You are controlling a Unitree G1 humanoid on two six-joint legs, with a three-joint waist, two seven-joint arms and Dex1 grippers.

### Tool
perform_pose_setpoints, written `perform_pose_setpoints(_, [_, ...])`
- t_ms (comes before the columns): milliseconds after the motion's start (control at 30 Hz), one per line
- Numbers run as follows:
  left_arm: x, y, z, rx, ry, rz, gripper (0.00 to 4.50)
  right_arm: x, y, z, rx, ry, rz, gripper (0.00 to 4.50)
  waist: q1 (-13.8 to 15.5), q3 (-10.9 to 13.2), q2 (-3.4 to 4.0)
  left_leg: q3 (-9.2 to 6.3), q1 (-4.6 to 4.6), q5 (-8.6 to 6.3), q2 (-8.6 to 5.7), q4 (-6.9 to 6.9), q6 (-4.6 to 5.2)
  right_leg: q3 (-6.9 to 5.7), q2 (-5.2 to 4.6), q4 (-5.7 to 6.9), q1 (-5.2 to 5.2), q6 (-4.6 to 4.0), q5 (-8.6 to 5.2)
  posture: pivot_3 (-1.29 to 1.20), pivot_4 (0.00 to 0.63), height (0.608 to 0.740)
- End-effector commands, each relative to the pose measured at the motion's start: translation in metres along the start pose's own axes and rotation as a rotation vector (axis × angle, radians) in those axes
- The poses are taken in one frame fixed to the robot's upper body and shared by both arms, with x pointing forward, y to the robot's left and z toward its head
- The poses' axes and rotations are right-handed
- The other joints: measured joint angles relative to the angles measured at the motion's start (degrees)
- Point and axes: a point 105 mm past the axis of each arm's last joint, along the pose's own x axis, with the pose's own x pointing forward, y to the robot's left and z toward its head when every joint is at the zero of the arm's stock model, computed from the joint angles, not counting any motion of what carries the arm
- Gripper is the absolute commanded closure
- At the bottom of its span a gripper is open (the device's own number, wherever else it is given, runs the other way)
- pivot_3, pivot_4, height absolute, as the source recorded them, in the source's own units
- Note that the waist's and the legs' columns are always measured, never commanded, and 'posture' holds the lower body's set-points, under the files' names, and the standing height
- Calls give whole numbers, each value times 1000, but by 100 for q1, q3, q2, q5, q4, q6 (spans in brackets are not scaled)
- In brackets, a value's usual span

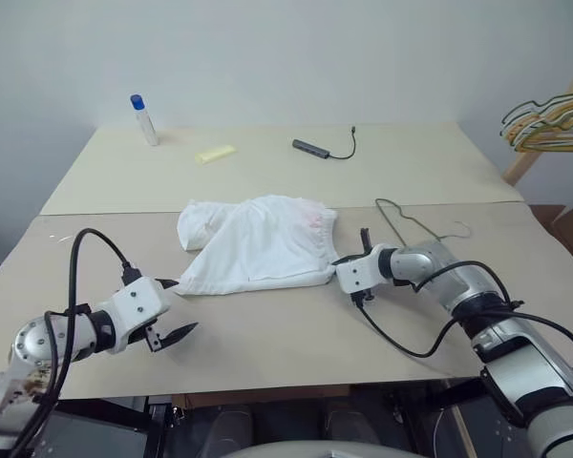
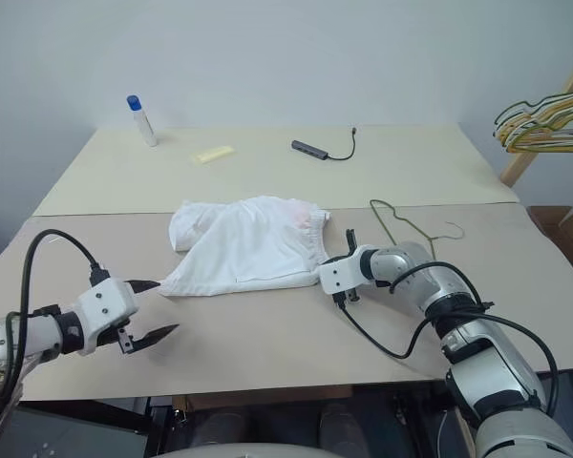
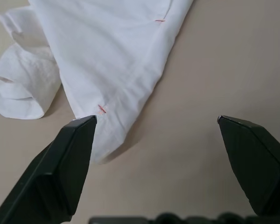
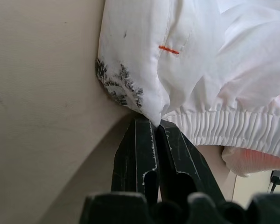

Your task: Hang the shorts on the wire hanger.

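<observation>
Shorts (image 1: 258,243): one, flat, long side across the table, waistband toward the right gripper (image 1: 339,266), which pinches its corner.
Wire hanger (image 1: 411,226): one, hook pointing away.
Left gripper (image 1: 172,310): fingers wide apart.

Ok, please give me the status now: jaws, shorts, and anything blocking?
Right gripper jaws shut on the shorts near the waistband. Left gripper jaws open beside the hem. Wire hanger flat on table, apart. Nothing blocking.

beige table (image 1: 267,343); shorts (image 1: 258,243), wire hanger (image 1: 406,221), bottle (image 1: 144,120), cable (image 1: 325,149)
</observation>
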Motion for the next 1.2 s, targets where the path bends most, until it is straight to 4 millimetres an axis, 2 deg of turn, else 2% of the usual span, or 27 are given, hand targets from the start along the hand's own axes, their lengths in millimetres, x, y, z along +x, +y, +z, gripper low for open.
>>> perform_pose_setpoints(33, [11,10,-5,57,9,21,0,-4,-12,2,-9,-2,-71,4468,0,0,0,0,0,0,-1,-1,0,0,0,1,0,0,0,143,0,740])
perform_pose_setpoints(167, [27,18,-3,11,-33,39,0,-6,-8,4,-9,-8,-59,4468,-7,0,0,1,-3,0,-2,-1,0,1,-2,0,-2,0,0,117,0,740])
perform_pose_setpoints(333, [44,17,-10,16,-29,20,0,-9,-5,7,18,-15,-71,4468,-16,0,0,-2,-7,0,-2,-1,0,0,-1,1,-4,1,1,98,0,740])
perform_pose_setpoints(433, [48,15,-18,43,13,-3,575,-11,-3,7,30,-8,-74,4500,-13,0,0,-2,-7,0,-3,-1,0,0,-2,1,-4,1,1,88,0,740])
perform_pose_setpoints(767, [43,20,-16,59,8,-2,3945,-19,-1,12,46,-9,-81,4500,-15,-2,3,-2,-10,0,-3,-1,0,0,-1,1,-6,2,1,87,0,740])
perform_pose_setpoints(800, [40,21,-14,66,7,0,4367,-22,0,14,39,-10,-70,4500,-16,-2,3,-1,-11,0,-3,-1,0,0,-1,1,-7,2,1,88,0,740])
perform_pose_setpoints(933, [27,26,-11,91,14,29,4441,-32,-2,22,20,-19,-51,4500,-18,-1,4,-2,-14,0,-2,-1,0,-1,-1,0,-9,2,0,86,0,740])
perform_pose_setpoints(1000, [4,24,-10,107,45,7,4441,-50,-5,32,-12,-37,-3,4500,-42,1,4,-1,-17,0,-2,-1,0,0,-2,0,-12,2,0,83,0,740])
perform_pose_setpoints(1100, [-32,6,-8,125,99,-120,4441,-73,0,42,-45,-36,108,4500,-82,4,7,0,-24,-3,4,-1,5,0,-2,-1,-20,3,-1,85,0,740])
perform_pose_setpoints(1200, [-55,-8,1,119,122,-216,4441,-87,9,47,-50,-23,210,4500,-49,4,7,2,-16,-3,6,-1,5,-7,-5,-6,-9,4,-3,92,0,740])
